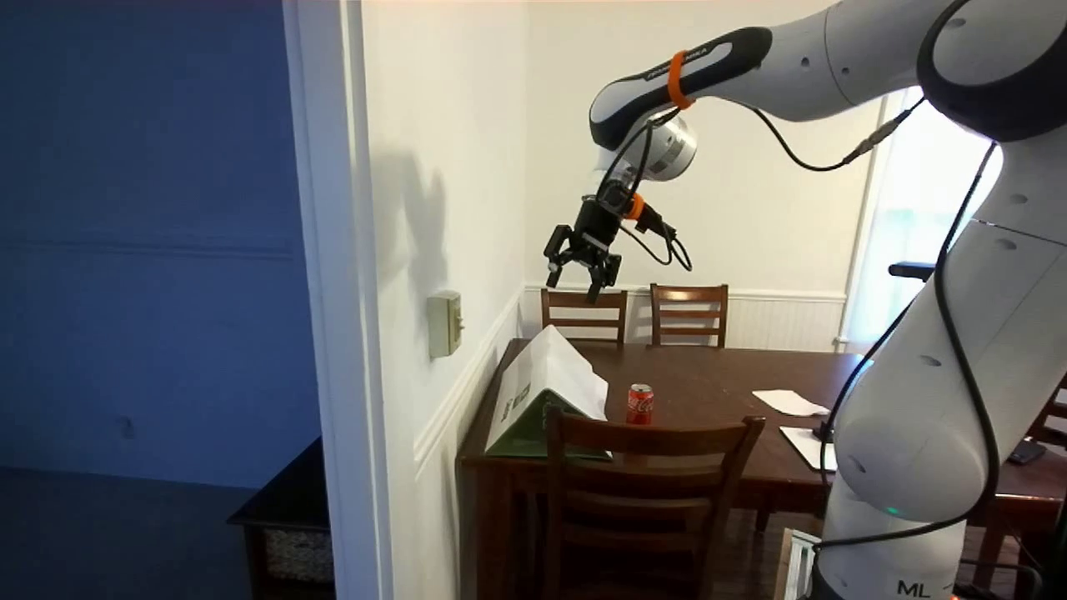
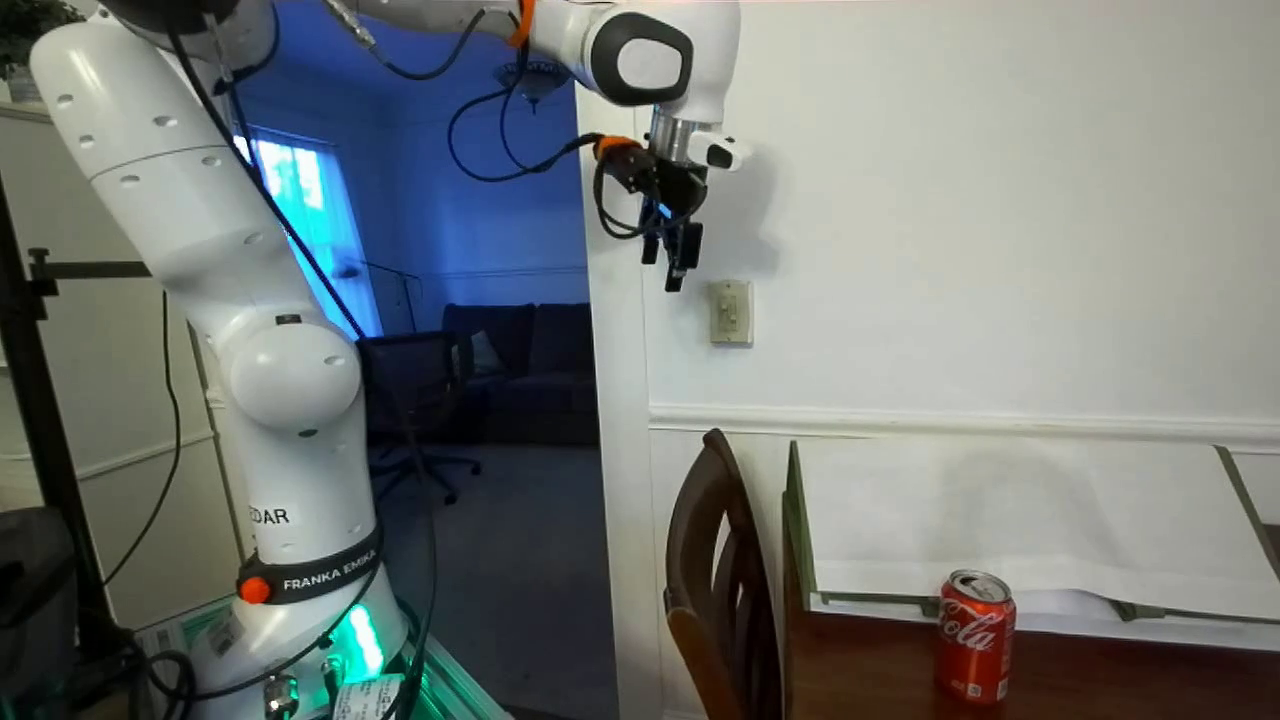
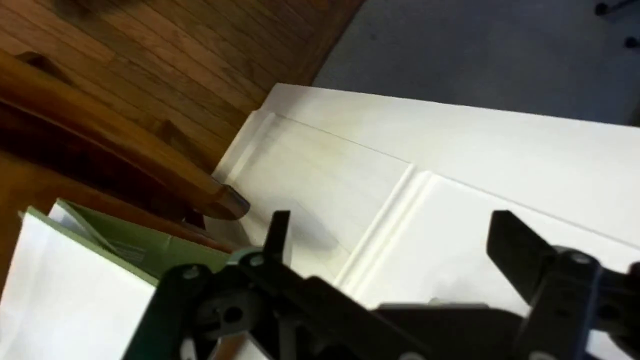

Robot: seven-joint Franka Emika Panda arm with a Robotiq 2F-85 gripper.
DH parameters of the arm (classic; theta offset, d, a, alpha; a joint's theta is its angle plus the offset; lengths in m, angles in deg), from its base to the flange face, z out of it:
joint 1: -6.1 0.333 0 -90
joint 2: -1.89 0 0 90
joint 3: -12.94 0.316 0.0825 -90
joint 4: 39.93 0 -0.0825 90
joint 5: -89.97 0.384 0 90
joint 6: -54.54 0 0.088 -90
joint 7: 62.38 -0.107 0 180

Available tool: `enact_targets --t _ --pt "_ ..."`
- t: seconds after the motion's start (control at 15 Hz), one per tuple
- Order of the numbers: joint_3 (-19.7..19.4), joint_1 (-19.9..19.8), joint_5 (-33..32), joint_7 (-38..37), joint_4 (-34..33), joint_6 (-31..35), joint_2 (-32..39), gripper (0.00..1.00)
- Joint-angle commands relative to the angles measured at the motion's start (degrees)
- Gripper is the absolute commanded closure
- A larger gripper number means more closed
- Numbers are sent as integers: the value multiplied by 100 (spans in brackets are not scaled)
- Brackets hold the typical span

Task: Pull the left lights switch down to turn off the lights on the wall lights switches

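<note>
In an exterior view: your hand [image 1: 573,286], in the air, fingers apart. The wall lights switches [image 1: 445,323], one pale upright plate on the white wall [image 1: 450,100], clear of your hand. Your arm [image 1: 788,71], marked "ML" low down; lettering at the orange strap [image 1: 680,81] ends in "MIKA". Tabletop [image 1: 700,375], bearing a red can [image 1: 640,406] and a tented green-and-white folder [image 1: 532,383], its print too small to read.

In an exterior view: dark band [image 2: 320,573] round your arm's base, reading "FRANKA EMIKA"; above it, the partial letters "DAR". White label [image 2: 368,700] at the foot, illegible. The can stands upright, "Cola" in white script. The wall lights switches [image 2: 731,312] sit lower in the picture than your hand, toggle position too small to tell.

In the wrist view: your hand [image 3: 387,225], fingers spread wide before the white wall and its moulding [image 3: 385,227].
</note>
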Motion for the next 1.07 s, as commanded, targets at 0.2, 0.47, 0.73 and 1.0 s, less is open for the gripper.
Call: enact_targets --t 0.2,0.47,0.73,1.0 --pt "-86 5 1876 7 532 1259 229 0" --pt "-5 -75 1940 13 496 1350 337 0" --pt "-3 -77 2009 13 496 1379 355 0" --pt "-32 -13 2318 106 482 1458 553 0"
